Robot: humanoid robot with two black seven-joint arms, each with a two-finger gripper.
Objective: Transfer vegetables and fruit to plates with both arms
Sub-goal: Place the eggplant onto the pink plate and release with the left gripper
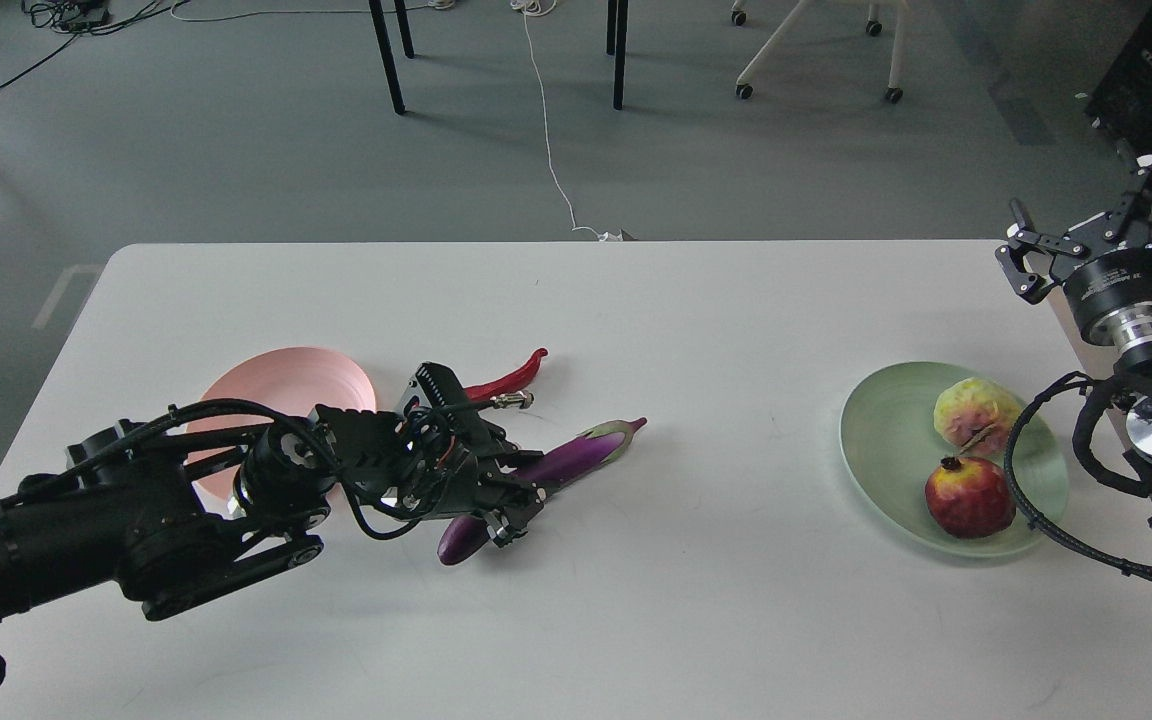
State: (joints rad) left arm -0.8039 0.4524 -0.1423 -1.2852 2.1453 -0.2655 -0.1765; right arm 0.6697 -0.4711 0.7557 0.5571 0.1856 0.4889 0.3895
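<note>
The purple eggplant (576, 455) lies slanted on the white table (696, 600), right of the pink plate (286, 385). My left gripper (514, 497) is low over its thick lower half, its fingers closed around it. The red chili pepper (508, 377) lies just behind my left wrist, beside the pink plate, which holds nothing. The yellow-green fruit (974, 415) and the dark red fruit (969, 496) sit on the green plate (886, 440) at the right. My right gripper (1101, 230) is open and empty, raised beyond the table's far right corner.
A black cable loop of my right arm (1021, 500) hangs over the green plate's right rim. Beyond the table are dark table legs (388, 55), a white floor cable (551, 150) and a wheeled chair base (816, 50).
</note>
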